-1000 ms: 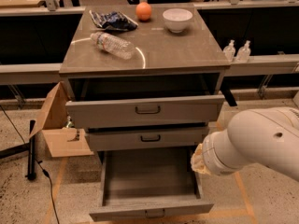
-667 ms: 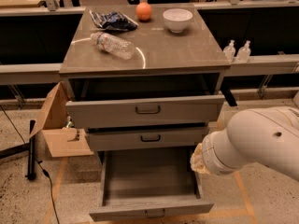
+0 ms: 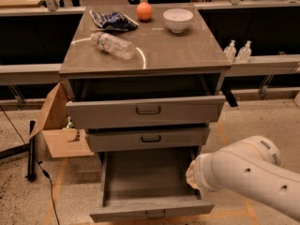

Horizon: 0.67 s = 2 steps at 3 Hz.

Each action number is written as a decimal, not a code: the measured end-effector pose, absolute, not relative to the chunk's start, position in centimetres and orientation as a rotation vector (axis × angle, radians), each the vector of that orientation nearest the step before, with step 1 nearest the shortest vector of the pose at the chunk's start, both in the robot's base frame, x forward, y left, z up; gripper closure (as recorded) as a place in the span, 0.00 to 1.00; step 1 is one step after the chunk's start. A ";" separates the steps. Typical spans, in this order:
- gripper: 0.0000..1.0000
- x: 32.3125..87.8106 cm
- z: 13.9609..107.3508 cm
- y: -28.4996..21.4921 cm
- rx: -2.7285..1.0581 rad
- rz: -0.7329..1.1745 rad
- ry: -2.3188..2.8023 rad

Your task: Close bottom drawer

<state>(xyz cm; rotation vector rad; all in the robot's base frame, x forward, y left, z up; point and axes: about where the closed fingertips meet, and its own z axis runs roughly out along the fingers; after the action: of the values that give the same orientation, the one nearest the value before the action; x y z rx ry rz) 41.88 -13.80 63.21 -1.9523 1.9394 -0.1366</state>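
Note:
The bottom drawer (image 3: 151, 213) is the lowest grey front with a small dark pull. It stands pulled far out, and its empty inside (image 3: 147, 175) shows. My white arm (image 3: 243, 177) reaches in from the lower right. Its cream-coloured end (image 3: 193, 175) sits by the right wall of the open drawer. The gripper itself is partly hidden behind the arm's end.
The top drawer (image 3: 148, 110) and middle drawer (image 3: 150, 138) stand partly out. On the cabinet top (image 3: 178, 50) lie a plastic bottle (image 3: 112, 44), a chip bag (image 3: 112, 20), an orange (image 3: 144, 11) and a white bowl (image 3: 178, 18). A cardboard box (image 3: 58, 125) stands to the left.
My arm has moved lower, down to the right side of the open bottom drawer. The drawers have not moved.

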 end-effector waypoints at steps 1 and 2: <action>1.00 42.4 57.5 -12.9 -1.937 -0.133 1.916; 1.00 43.5 53.6 -12.2 -1.904 -0.106 1.896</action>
<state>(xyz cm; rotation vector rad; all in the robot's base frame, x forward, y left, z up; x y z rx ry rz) 43.54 -12.22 53.59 -1.9041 1.8962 -0.1056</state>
